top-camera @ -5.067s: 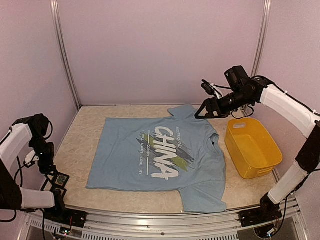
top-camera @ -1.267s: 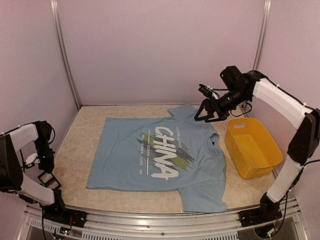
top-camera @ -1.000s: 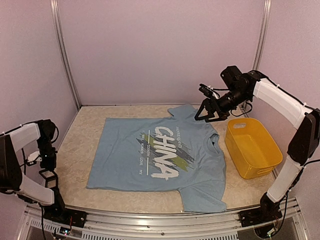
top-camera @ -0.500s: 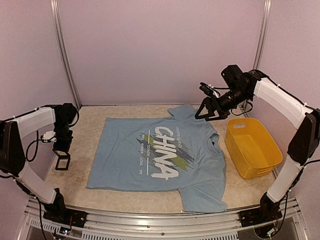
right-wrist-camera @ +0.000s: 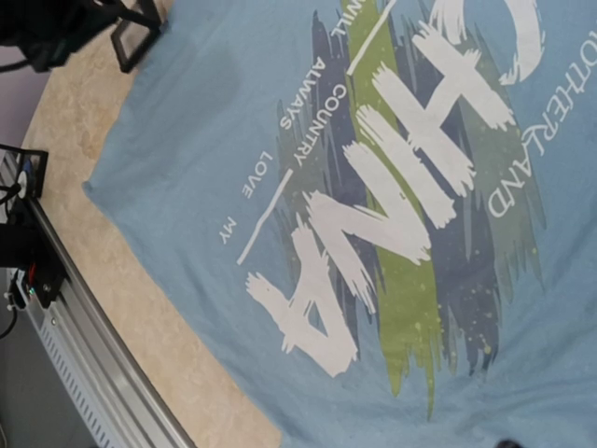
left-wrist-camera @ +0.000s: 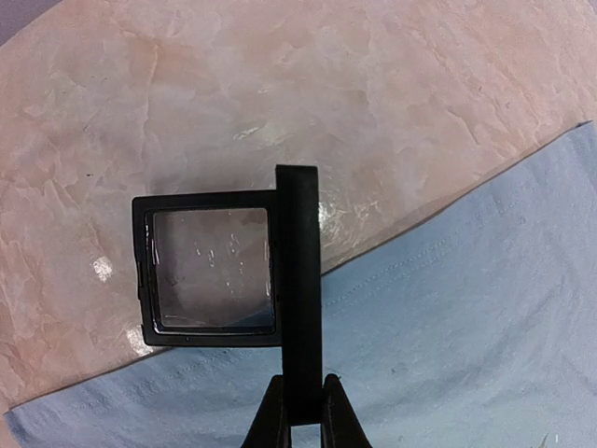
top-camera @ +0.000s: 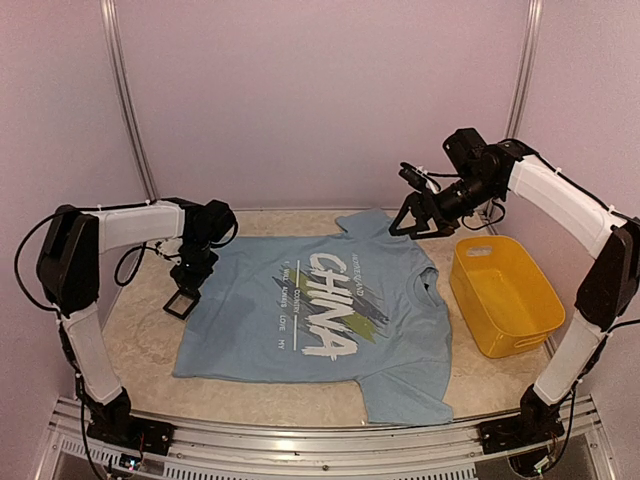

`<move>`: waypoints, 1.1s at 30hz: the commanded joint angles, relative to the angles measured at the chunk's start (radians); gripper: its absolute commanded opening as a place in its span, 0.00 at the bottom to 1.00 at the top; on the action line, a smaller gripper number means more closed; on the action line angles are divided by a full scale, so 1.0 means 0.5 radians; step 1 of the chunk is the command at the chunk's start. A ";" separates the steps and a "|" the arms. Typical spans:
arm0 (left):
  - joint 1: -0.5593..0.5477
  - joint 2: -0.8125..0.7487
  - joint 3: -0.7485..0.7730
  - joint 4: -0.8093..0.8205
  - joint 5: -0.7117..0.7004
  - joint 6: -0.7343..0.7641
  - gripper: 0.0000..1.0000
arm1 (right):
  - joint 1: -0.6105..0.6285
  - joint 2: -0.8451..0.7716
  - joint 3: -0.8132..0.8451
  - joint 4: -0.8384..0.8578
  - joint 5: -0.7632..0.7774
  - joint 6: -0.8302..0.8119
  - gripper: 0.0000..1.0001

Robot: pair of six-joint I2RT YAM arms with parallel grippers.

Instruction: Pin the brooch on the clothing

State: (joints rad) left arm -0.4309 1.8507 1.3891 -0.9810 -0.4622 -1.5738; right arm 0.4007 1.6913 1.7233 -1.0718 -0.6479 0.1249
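The clothing (top-camera: pixel 300 345) is a light blue T-shirt with white "CHINA" lettering, spread flat on the table. My left gripper (top-camera: pixel 192 284) is shut on the black square-framed brooch. It holds the brooch over the shirt's far left edge. In the left wrist view my left gripper (left-wrist-camera: pixel 298 411) pinches the brooch's edge-on black half, and its other half (left-wrist-camera: pixel 210 271) shows a clear window. The shirt (left-wrist-camera: pixel 466 308) lies just below. My right gripper (top-camera: pixel 410 224) hangs open above the shirt's far right shoulder, and the shirt print (right-wrist-camera: pixel 392 187) fills its view.
A yellow bin (top-camera: pixel 505 295) stands on the table right of the shirt. Beige tabletop (top-camera: pixel 140 330) lies bare left of the shirt. Metal frame posts (top-camera: pixel 130 110) rise at the back corners. The front rail (right-wrist-camera: pixel 84 355) runs along the near edge.
My left arm has swung from the table's near left edge inward and away to the shirt's left edge, carrying the black brooch. The right arm has barely moved.
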 commanded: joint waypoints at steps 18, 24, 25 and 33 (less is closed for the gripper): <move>0.281 -0.526 0.085 -0.056 -0.144 0.728 0.91 | -0.019 -0.084 0.156 0.106 0.016 0.035 0.87; 0.645 -1.140 -0.172 -0.217 -0.015 0.922 0.90 | -0.019 -0.048 0.241 0.220 0.094 0.089 0.87; 0.722 -1.181 -0.173 -0.299 0.027 0.941 0.90 | -0.020 -0.036 0.262 0.241 0.111 0.090 0.87; 1.366 -1.265 -0.412 -0.772 0.396 1.130 0.99 | -0.018 0.110 0.389 0.347 0.085 0.045 0.86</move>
State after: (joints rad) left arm 0.1207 1.2240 1.2869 -1.2316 -0.4122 -1.0817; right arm 0.3981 1.7073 1.8973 -0.9447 -0.6037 0.1547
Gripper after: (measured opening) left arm 0.951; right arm 0.862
